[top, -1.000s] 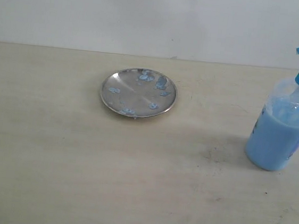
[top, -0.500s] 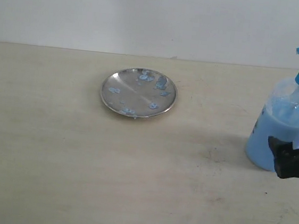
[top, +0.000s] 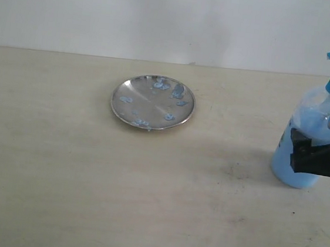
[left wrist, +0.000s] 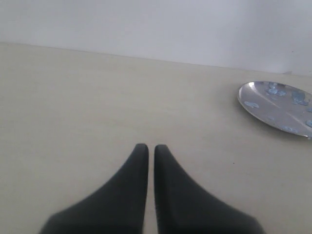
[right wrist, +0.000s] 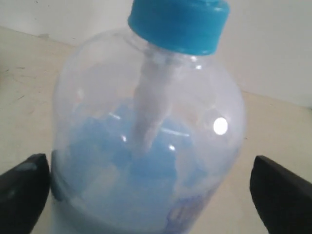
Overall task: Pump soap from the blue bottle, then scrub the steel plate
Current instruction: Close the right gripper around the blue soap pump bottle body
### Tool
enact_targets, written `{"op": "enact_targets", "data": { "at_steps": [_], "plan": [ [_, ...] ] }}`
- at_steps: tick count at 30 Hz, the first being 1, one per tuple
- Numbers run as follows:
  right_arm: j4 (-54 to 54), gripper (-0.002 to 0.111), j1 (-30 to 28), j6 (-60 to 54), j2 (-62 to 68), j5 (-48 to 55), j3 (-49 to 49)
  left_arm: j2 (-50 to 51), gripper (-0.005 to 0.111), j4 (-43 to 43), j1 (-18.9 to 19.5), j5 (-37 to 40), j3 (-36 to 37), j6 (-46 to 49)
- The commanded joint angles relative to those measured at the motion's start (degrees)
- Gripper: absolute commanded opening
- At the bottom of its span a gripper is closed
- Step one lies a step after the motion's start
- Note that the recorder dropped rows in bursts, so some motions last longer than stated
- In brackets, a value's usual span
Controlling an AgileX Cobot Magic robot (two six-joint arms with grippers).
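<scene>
While wide apart, fingers [right wrist: 24, 187] of the right gripper [right wrist: 151, 185] either side of the blue bottle [right wrist: 146, 112].

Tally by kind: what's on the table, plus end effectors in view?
blue bottle: 1
steel plate: 1
End effectors: 2, the left end effector and the right end effector
Total: 4

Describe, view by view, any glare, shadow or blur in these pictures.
Exterior view: even light, the steel plate shines, a faint shadow lies beside the blue bottle. Left wrist view: the left gripper looks soft. Right wrist view: a round glare spot on the bottle; the right gripper is blurred.
</scene>
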Motion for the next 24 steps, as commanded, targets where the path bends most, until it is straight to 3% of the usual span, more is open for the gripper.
{"op": "enact_targets", "data": {
  "at_steps": [1,12,14,16,18,21,24],
  "plan": [
    [-1.72,0.104,-0.13,0.88,7.43,-2.61,-5.19,-0.09,0.004,-0.41,-0.26,-0.88,0.21,-0.03],
    [-1.38,0.103,-0.13,1.52,16.65,-2.36,-11.75,-0.09,0.004,-0.41,-0.26,-0.88,0.21,-0.03],
    [-1.14,0.096,-0.13,1.96,16.65,-2.36,-12.7,-0.09,0.004,-0.41,-0.26,-0.88,0.21,-0.03],
    [-1.05,0.077,-0.13,2.21,16.65,-1.8,-13.94,-0.09,0.004,-0.41,-0.26,-0.88,0.21,-0.03],
    [-1.17,0.05,-0.13,2.25,16.65,-0.88,-14.76,-0.09,0.004,-0.41,-0.26,-0.88,0.21,-0.03],
    [-1.95,0.0,-0.13,2.1,16.65,-0.88,-15.0,-0.09,0.004,-0.41,-0.26,-0.88,0.21,-0.03],
    [-1.95,0.0,-0.13,2.4,16.65,-0.88,-15.0,-0.09,0.004,-0.41,-0.26,-0.88,0.21,-0.03]
  ]
}}
